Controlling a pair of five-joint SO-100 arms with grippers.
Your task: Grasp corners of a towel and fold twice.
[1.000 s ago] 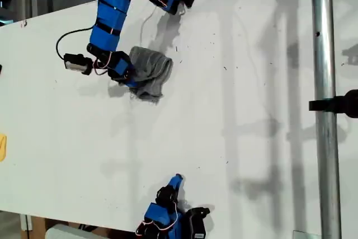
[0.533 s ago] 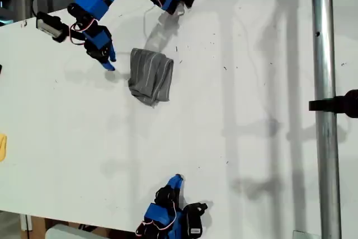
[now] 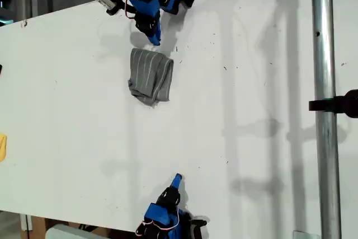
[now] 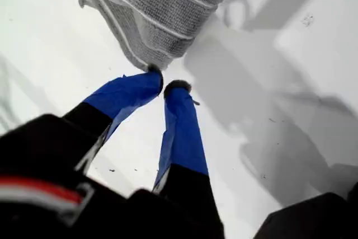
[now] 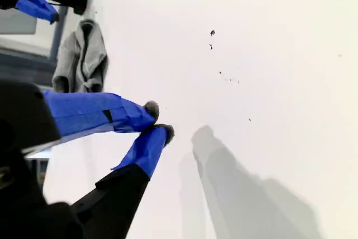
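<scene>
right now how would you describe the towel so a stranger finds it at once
Look at the big white table, toward the exterior view's upper middle, just below the blue arm's tool. There lies a folded dark-grey cloth towel with thin pale stripes, the only fabric there.

White table (image 3: 84, 138), dark specks; metal pole (image 3: 327, 110) at exterior view's right; soft shadows.

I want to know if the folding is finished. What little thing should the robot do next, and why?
Probably pull my first gripper a little further back toward its base and rest. The towel already lies as a small folded bundle on the white table, neither gripper holds it, and my second gripper sits far off, so nothing seems left to grasp.
</scene>
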